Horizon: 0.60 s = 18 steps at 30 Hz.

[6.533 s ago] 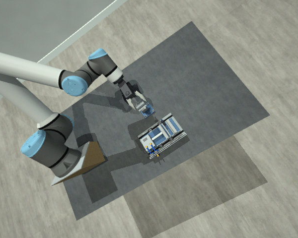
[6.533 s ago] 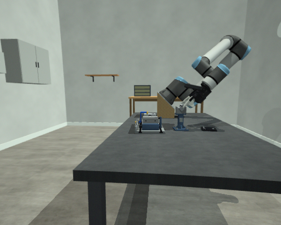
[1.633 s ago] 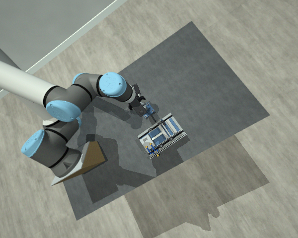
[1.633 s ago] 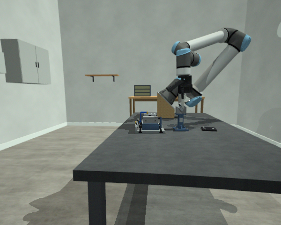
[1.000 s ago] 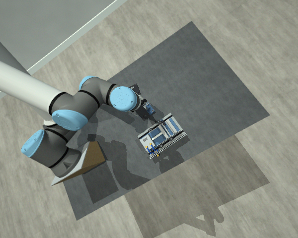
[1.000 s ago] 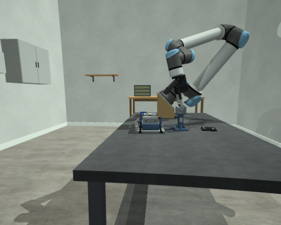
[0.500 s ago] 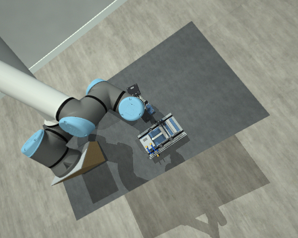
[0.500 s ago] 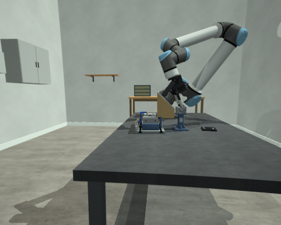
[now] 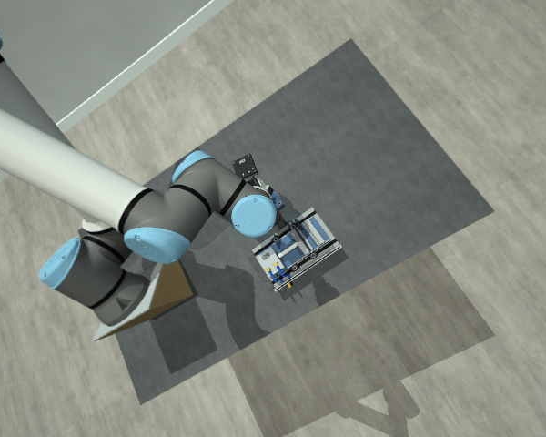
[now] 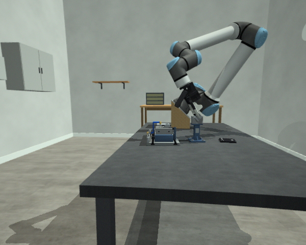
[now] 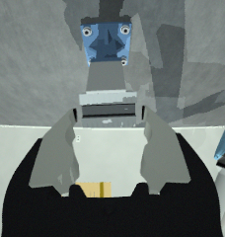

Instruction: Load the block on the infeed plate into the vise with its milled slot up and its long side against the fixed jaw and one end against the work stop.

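The part sits on top of the V-block stand, between my fingertips in the wrist view; a dark band, perhaps its slot, runs across it. The V-block stand has a blue foot and post. My gripper is tilted, partly open around the part's two ends, with narrow or no visible gaps. The V-block hides part of the grip in the exterior view. The vise stands beside the V-block with its jaws apart and no part between them.
The black infeed plate lies beyond the V-block, with no block on it. Blue air fittings stand up at the vise's end. The arm's wooden wedge base is behind.
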### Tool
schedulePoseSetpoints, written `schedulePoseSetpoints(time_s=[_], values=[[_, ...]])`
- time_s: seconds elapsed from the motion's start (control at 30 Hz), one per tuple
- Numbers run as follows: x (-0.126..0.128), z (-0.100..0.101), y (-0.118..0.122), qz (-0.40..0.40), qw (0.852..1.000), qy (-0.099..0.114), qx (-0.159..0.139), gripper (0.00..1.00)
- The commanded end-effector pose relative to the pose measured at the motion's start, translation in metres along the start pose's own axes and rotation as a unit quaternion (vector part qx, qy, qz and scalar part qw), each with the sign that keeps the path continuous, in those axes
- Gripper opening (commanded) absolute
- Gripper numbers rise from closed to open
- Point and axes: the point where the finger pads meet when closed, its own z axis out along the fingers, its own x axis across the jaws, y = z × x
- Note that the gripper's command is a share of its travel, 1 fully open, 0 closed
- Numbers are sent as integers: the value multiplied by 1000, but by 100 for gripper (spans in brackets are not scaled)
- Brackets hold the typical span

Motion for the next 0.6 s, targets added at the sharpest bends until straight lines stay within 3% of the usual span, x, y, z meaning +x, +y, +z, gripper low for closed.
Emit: schedulePoseSetpoints(time_s=[0.0, 0.57], values=[[0, -1, 0, -1, 1000, 0, -24, 51], [0, -1, -1, -1, 997, 1, -74, 51]])
